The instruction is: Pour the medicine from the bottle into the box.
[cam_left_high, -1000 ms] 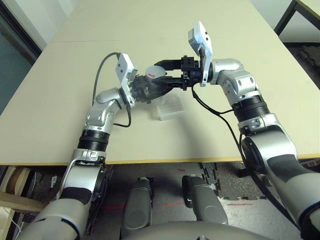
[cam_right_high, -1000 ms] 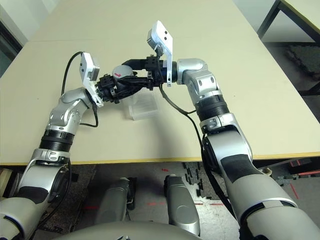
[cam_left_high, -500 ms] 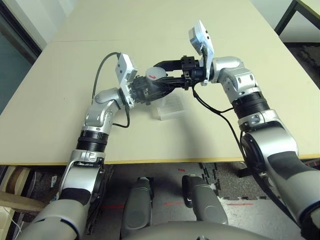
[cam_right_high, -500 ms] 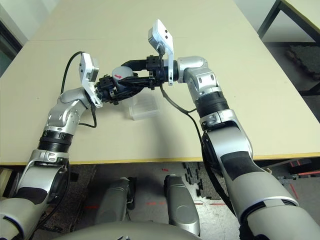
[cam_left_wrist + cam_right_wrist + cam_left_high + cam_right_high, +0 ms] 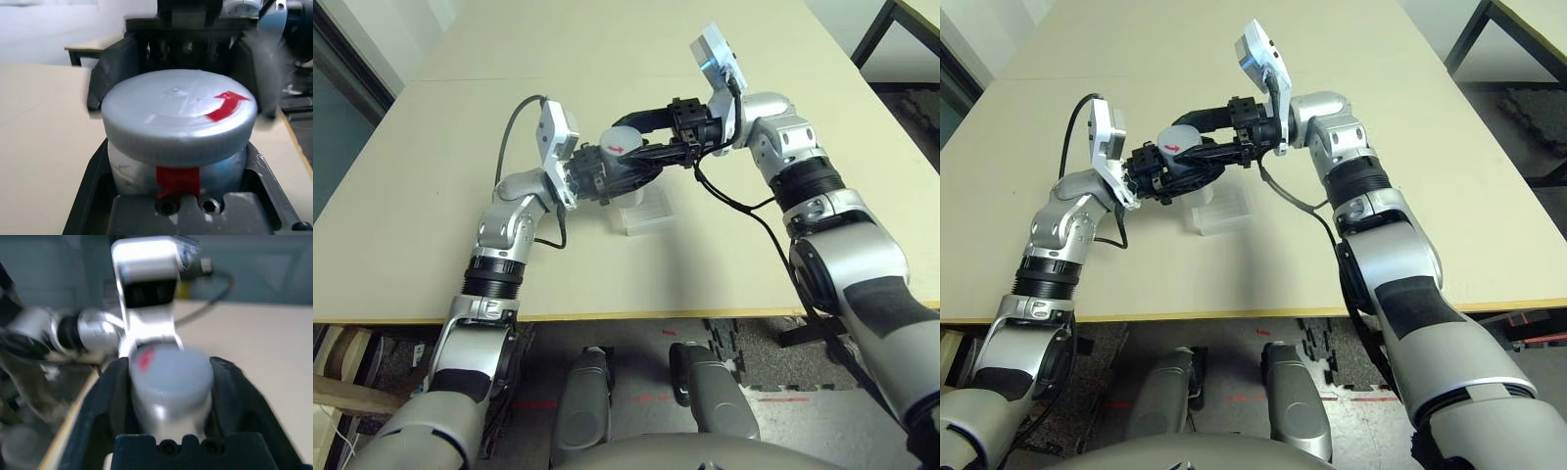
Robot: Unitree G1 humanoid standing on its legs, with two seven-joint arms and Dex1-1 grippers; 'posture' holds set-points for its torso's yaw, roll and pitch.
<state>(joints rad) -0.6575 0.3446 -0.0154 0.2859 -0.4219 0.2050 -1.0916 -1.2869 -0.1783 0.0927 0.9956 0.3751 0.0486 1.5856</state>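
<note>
- Silver-grey and capped, the bottle is hanging in the air between my two arms, above the tabletop, with its grey cap on and the red arrow on the cap facing up.
- My left tool is clamping the bottle's body; in the left wrist view the silver wall with its red tape is sitting tight between my two black fingers.
- My right tool is reaching in from the opposite side, level with the cap, one finger passing behind the cap and the other in front of it.
- In the right wrist view those fingers are flanking the cap closely on both sides, but I cannot tell whether they are pressing it or standing just clear of it.
- Clear and whitish, the box is lying flat on the tabletop just below the bottle and slightly toward me, touched by neither tool.
- Any medicine in the bottle is hidden by the cap and the opaque wall.
</note>
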